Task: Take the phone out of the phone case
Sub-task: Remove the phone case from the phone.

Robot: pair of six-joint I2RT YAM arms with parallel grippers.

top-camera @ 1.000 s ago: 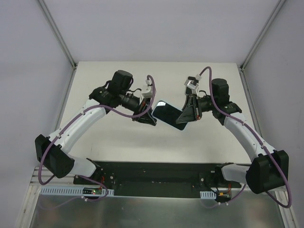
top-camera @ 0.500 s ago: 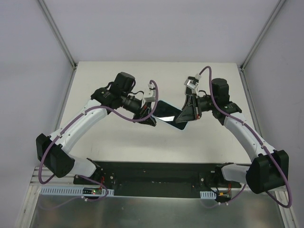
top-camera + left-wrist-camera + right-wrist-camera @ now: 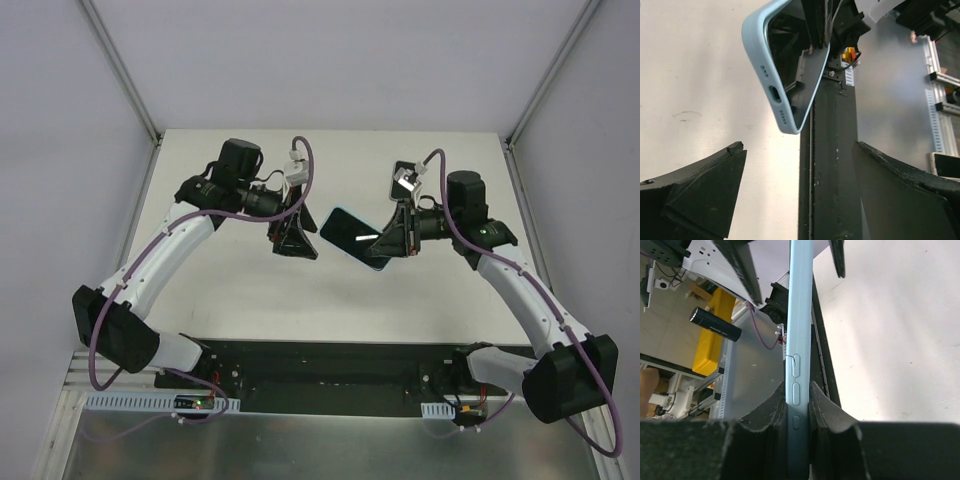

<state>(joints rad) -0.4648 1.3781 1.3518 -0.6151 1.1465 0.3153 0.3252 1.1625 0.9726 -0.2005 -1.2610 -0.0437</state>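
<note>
**Released: left gripper backs off, phone not yet out**

Since a second ago the left gripper has sprung wide and pulled back from the end it had been pinching. It holds nothing, and the phone case hangs just ahead of its spread fingers. The right gripper is clenched across the case's front and back, carrying it tilted in the air. The phone appears seated inside, so extraction has barely begun. Next, the left probably needs a fresh bite on a case corner, peeling while the right holds firm.

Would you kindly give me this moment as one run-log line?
left gripper: open, apart from phone | right gripper: shut on phone | phone: in phone case, above table
</note>
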